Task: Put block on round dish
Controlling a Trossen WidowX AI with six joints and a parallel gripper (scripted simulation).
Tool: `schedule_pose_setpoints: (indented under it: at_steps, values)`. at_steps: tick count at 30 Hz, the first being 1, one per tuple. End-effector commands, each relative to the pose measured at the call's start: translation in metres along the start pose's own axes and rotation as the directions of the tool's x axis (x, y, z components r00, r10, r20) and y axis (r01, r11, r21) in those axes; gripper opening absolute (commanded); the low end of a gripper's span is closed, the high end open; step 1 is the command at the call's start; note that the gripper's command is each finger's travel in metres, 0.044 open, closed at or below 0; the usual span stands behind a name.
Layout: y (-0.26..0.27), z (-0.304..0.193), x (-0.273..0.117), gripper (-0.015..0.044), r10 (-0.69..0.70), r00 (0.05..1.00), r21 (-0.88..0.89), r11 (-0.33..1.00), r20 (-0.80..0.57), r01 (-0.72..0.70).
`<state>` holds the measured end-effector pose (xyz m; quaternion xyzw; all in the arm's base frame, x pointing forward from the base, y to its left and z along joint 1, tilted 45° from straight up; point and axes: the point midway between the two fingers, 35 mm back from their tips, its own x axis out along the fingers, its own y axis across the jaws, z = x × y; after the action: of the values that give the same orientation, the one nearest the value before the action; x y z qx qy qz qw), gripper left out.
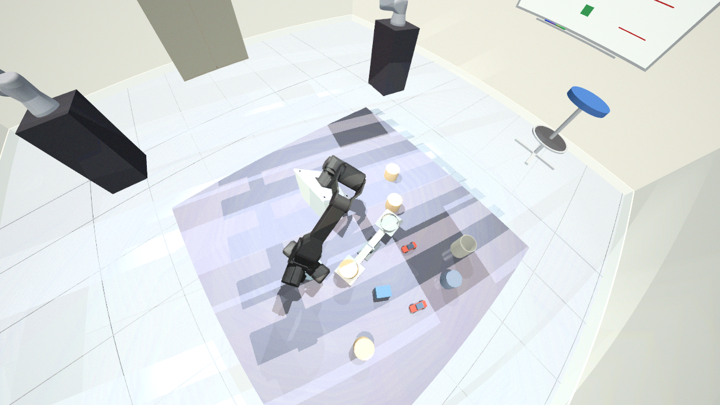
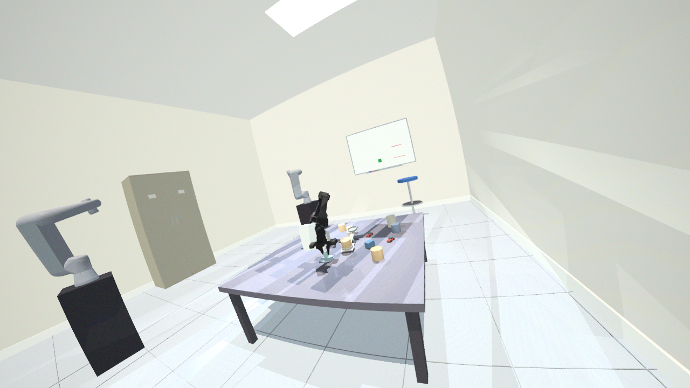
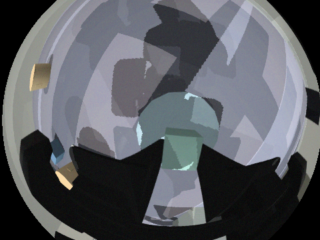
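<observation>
My gripper (image 1: 306,274) (image 2: 325,250) (image 3: 180,145) is shut on a green block (image 3: 182,153) and holds it low over the round dish. The pale round dish (image 2: 330,259) (image 3: 177,111) lies on the table, mostly hidden by the gripper in the top view. I cannot tell whether the block touches it. The balance (image 1: 371,244) has a tan cup (image 1: 348,268) (image 2: 345,242) (image 3: 68,175) on its near end. Its far pan (image 1: 388,221) holds no cup. A tan cup-like cylinder (image 1: 393,202) stands beside that pan. No cup is above the dish.
A blue block (image 1: 383,291) (image 2: 369,244), two red toy cars (image 1: 408,247) (image 1: 417,306), a blue cylinder (image 1: 451,279) and a grey-beige cup (image 1: 463,246) stand right of the balance. Tan cylinders stand at the front (image 1: 364,348) and back (image 1: 392,172). A white stand (image 1: 311,193) is under the arm.
</observation>
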<state>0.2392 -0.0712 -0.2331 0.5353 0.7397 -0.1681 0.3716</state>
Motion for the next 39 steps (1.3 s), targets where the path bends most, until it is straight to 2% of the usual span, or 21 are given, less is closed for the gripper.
schedule_pose_setpoints:
  at_steps: [1,9,26,31,37,39]
  values:
    - [-0.001,-0.002,0.01,0.0,0.0,1.0,0.007,1.0,-0.009,0.0]
    - [-0.001,-0.002,0.019,0.0,0.0,1.0,0.007,1.0,-0.009,0.0]
    - [0.0,0.0,0.006,0.044,-0.001,1.0,0.0,1.0,-0.002,0.001]
    - [-0.001,-0.001,-0.042,0.044,-0.001,1.0,0.008,1.0,-0.007,0.001]
    - [-0.001,-0.001,-0.046,0.044,-0.001,1.0,0.008,1.0,-0.007,0.001]
    - [-0.001,0.0,-0.06,0.044,0.002,1.0,0.01,1.0,-0.004,-0.002]
